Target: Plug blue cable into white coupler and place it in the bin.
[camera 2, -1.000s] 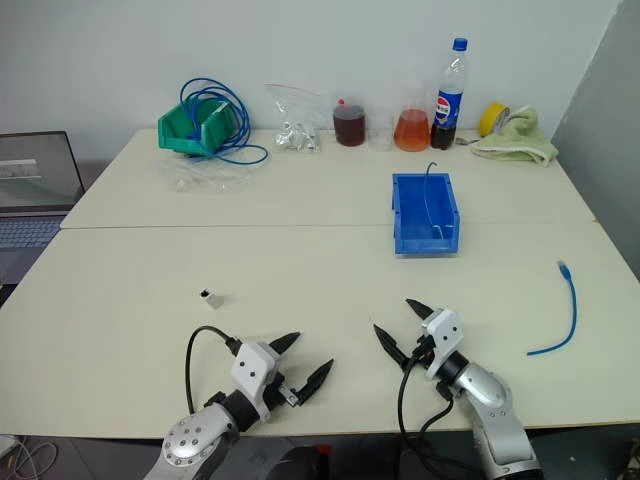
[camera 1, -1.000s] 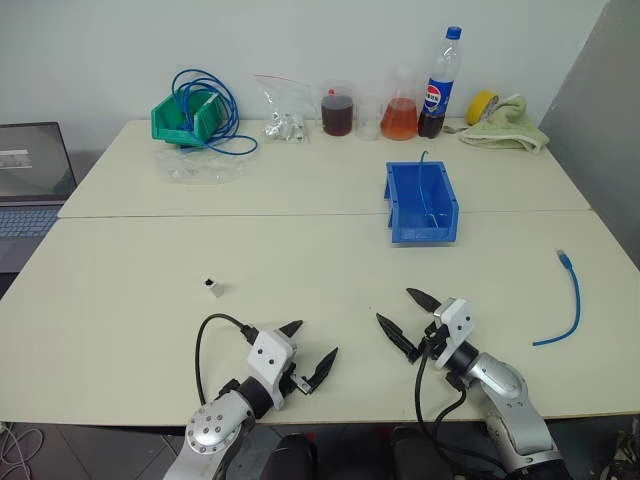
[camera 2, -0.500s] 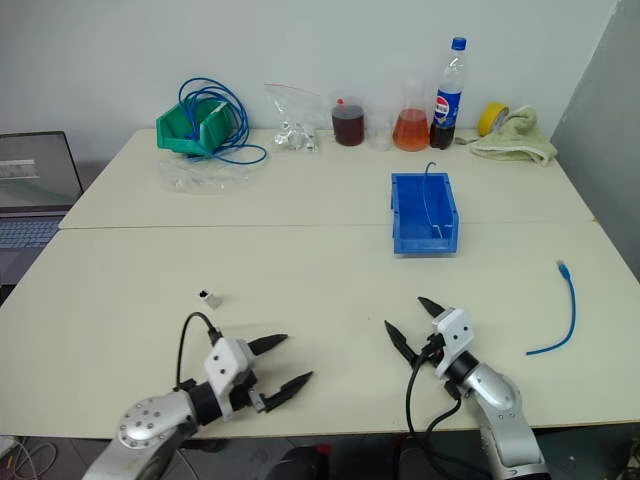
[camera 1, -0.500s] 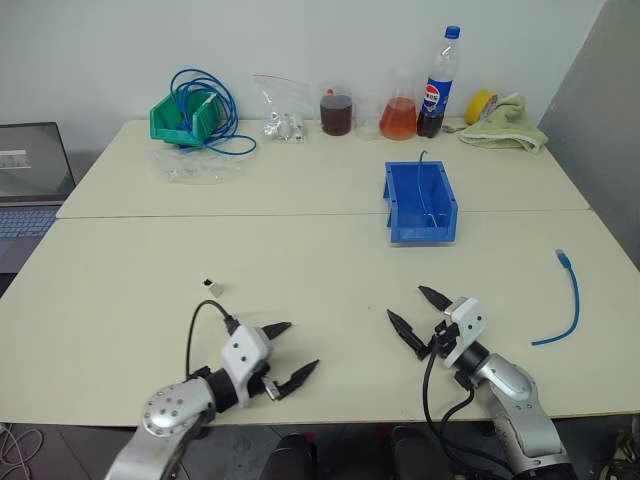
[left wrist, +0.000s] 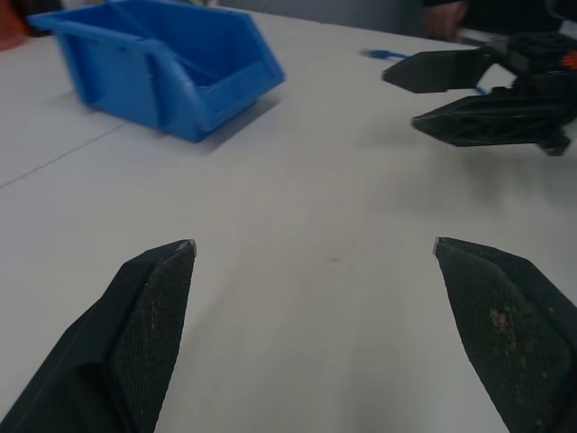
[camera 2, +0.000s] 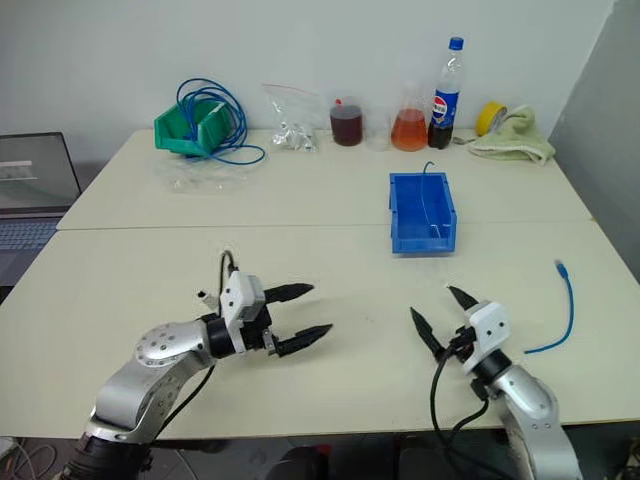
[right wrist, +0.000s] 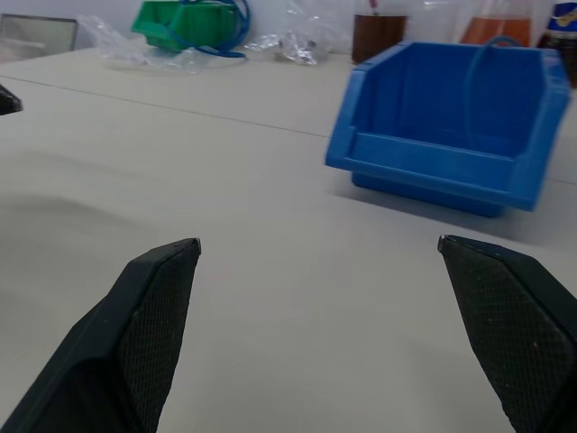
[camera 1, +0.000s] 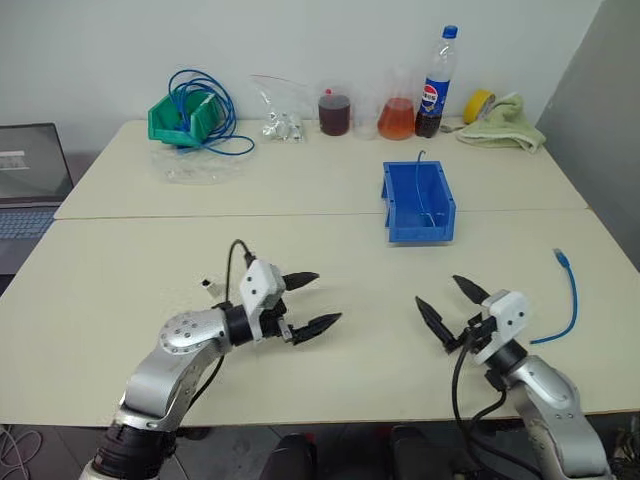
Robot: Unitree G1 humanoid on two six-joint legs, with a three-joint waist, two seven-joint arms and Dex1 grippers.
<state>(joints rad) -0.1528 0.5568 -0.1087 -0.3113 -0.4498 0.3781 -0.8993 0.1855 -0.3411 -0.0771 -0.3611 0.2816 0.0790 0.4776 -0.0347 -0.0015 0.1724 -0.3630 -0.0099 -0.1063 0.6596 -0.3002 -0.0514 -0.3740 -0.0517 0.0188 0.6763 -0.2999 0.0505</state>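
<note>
left eye view: both our grippers, left (camera 1: 305,303) and right (camera 1: 451,301), gape wide, empty. cable (camera 1: 565,300) lies far right, coupler (camera 1: 210,285) beside our left arm, bin (camera 1: 417,203) mid-table; nothing plugged yet.

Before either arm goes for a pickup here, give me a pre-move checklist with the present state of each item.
1. Left gripper open and empty: ok.
2. Right gripper open and empty: ok.
3. Blue cable lying free on the table, to the right of the right gripper, with nothing on it: ok.
4. White coupler findable: ok, it sits on the table just behind the left arm, partly screened by it.
5. Cable plugged into the coupler: not ok, the two lie far apart.
6. Blue bin upright with its top unobstructed: ok; a thin cable already stands in it, and what else it holds cannot tell.
</note>
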